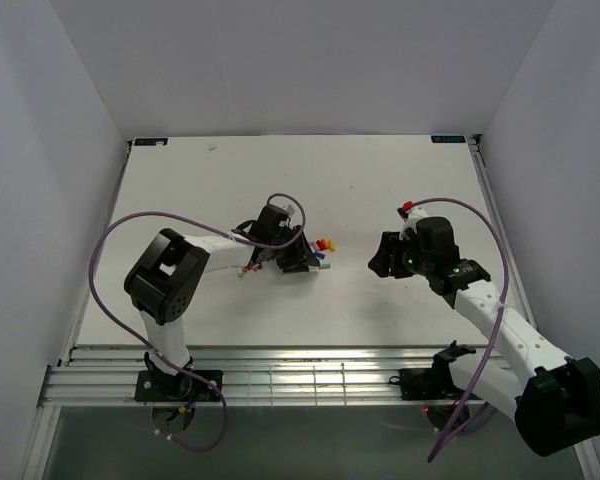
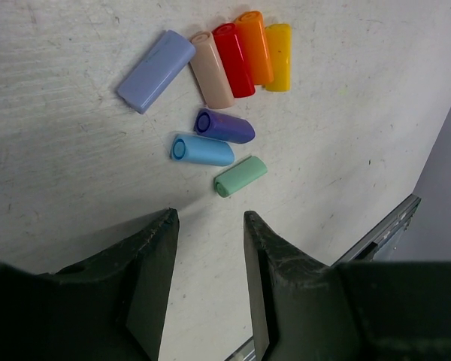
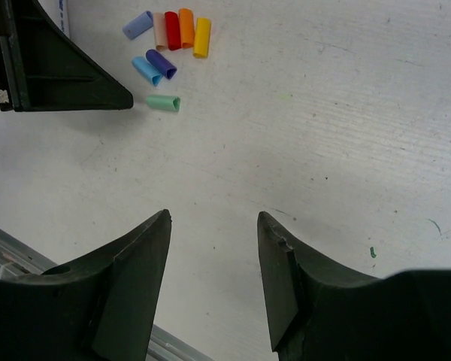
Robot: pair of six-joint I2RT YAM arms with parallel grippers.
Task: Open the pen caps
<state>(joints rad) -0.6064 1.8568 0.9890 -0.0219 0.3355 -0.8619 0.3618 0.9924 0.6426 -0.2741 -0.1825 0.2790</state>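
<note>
Shows the pen caps (image 2: 224, 105) lying loose on the white table (image 1: 380, 180), bunched just ahead of the left claw (image 2: 208, 226), with lavender, beige, red, orange and yellow ones fanned out farthest from that claw and purple and light blue ones nearer to it. Finds the left claw spread and gripping nothing, its tips just short of the green cap (image 2: 240, 176). Places the right claw (image 3: 214, 222), likewise spread and gripping nothing, well apart from the left claw, facing it across the caps.
</note>
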